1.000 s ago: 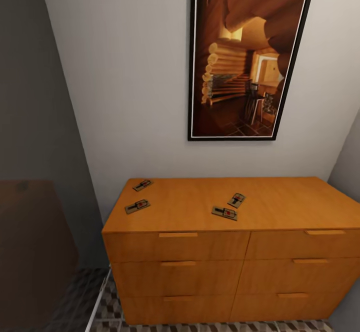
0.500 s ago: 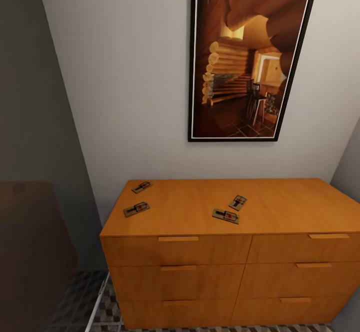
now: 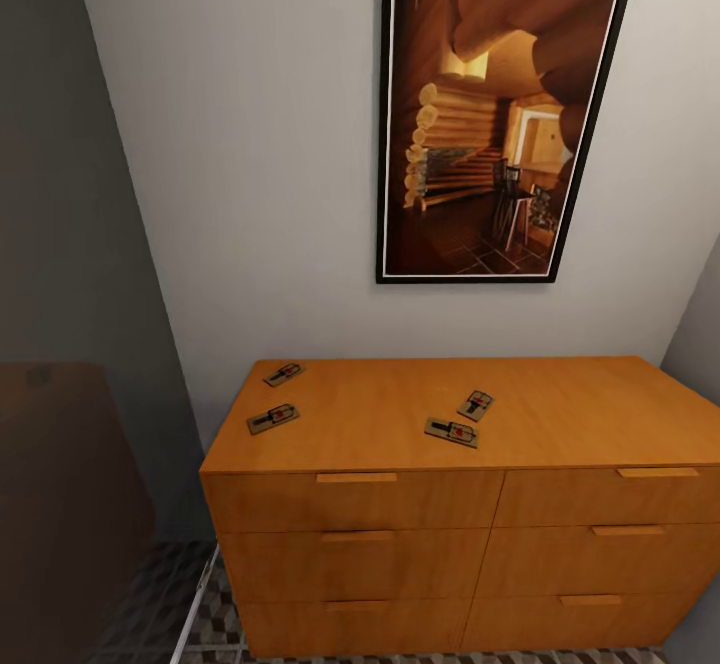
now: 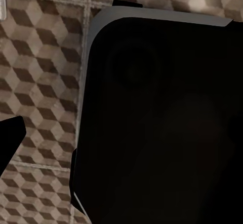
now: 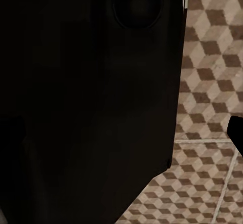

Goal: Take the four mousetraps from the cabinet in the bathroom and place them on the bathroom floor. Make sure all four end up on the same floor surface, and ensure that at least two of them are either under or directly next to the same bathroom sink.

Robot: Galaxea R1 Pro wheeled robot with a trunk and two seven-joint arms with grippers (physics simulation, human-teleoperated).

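In the head view the orange-brown cabinet (image 3: pixel 400 534) stands against the white wall, drawers shut. On its top lie the mousetraps: two near the left end (image 3: pixel 284 374) (image 3: pixel 273 418) and two nearer the middle (image 3: pixel 475 404) (image 3: pixel 451 432). A strip of cube-patterned bathroom floor (image 3: pixel 215 634) shows in front of the cabinet. The sink is out of view. Both wrist views look down at the floor (image 4: pixel 40 82) (image 5: pixel 212 72) past a dark part of the robot's body. One black fingertip (image 4: pixel 10 138) shows in the left wrist view and one fingertip (image 5: pixel 238 133) in the right, holding nothing that I can see.
A large black-framed picture (image 3: pixel 495 114) hangs on the wall above the cabinet. A dark brown panel (image 3: pixel 60 504) stands close at the left, with a thin white rail (image 3: pixel 195 604) beside the cabinet's left foot. A grey wall (image 3: pixel 700 344) closes the right side.
The head camera shifted slightly a second ago, so the cabinet sits a little lower and looks slightly larger in the picture. Since half a second ago nothing has moved.
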